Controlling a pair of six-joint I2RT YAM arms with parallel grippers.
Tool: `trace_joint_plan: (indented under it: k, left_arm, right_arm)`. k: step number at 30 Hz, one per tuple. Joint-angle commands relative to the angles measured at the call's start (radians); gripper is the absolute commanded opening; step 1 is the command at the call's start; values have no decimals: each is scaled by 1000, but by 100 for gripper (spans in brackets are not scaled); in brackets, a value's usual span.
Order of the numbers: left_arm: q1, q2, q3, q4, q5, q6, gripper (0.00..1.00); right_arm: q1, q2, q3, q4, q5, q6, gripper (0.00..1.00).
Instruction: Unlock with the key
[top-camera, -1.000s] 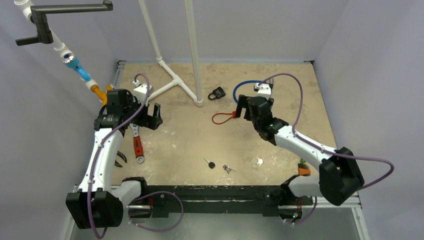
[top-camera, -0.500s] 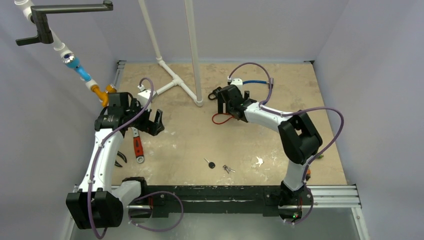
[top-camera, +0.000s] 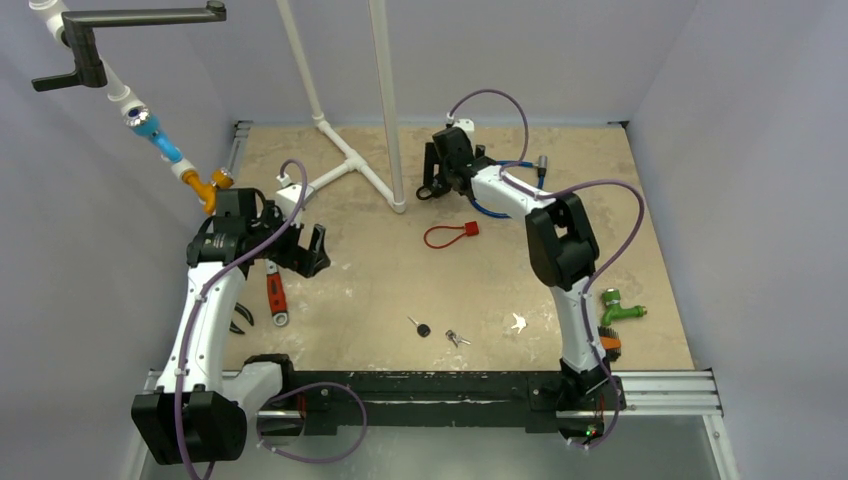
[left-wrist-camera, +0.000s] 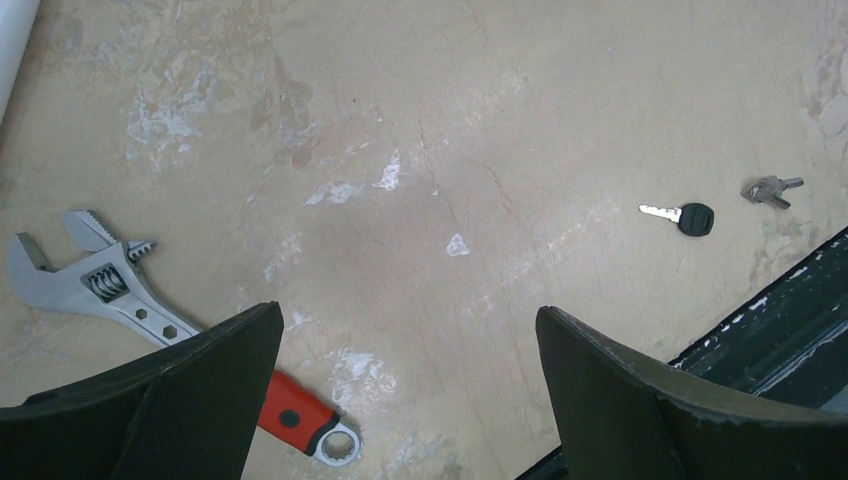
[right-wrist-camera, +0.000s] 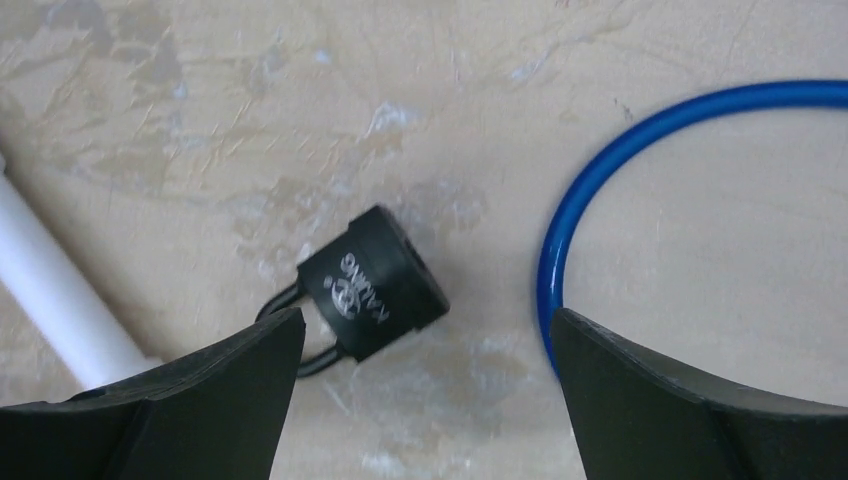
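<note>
A black padlock (right-wrist-camera: 375, 285) lies flat on the table, its shackle pointing toward the white pipe (right-wrist-camera: 55, 290). My right gripper (right-wrist-camera: 428, 316) hovers open right above it with nothing between its fingers; from above it (top-camera: 438, 172) covers most of the lock. A key with a black head (top-camera: 421, 328) lies near the front edge, also in the left wrist view (left-wrist-camera: 685, 215), with a small bunch of keys (left-wrist-camera: 770, 189) beside it. My left gripper (left-wrist-camera: 410, 315) hangs open and empty over bare table left of the keys (top-camera: 308, 250).
A blue cable loop (right-wrist-camera: 560, 240) lies just right of the padlock. A red cord loop (top-camera: 446, 236) sits mid-table. An adjustable wrench with a red handle (left-wrist-camera: 105, 288) lies under my left gripper. A white pipe stand (top-camera: 350, 165) rises at the back, and a green fitting (top-camera: 620, 308) rests at the right.
My right arm has swung left and toward the back, from beside the red cord to above the padlock. My left gripper has shifted slightly toward the front. Both stay open.
</note>
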Motion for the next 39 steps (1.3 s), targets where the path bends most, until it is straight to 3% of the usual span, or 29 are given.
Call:
trace_joint_plan:
  k: [1,12,18,23,31,39]
  left_arm:
    - [-1,-15,41,-22,44,19,100]
    - [-1,-53,44,-49,74,16,100]
    - [0,-72,50,-54,83,8,100]
    - [-1,-75,48,-56,85,2,100]
    - [-2,-96,47,-68,91,-4,100]
    - [-1,-137,32,-88,87,6,100]
  right_arm:
    - [-26,90,144,-44,-72,14,92]
    - [-33,289,427,-115,-81,0,92]
    - [-36,362,497,-188,-33,-4,85]
    - [-28,285,337,-146,6,-4,77]
    - [7,72,-22,-7,57,15,52]
    - [95,-85,-285,33,54,159,45]
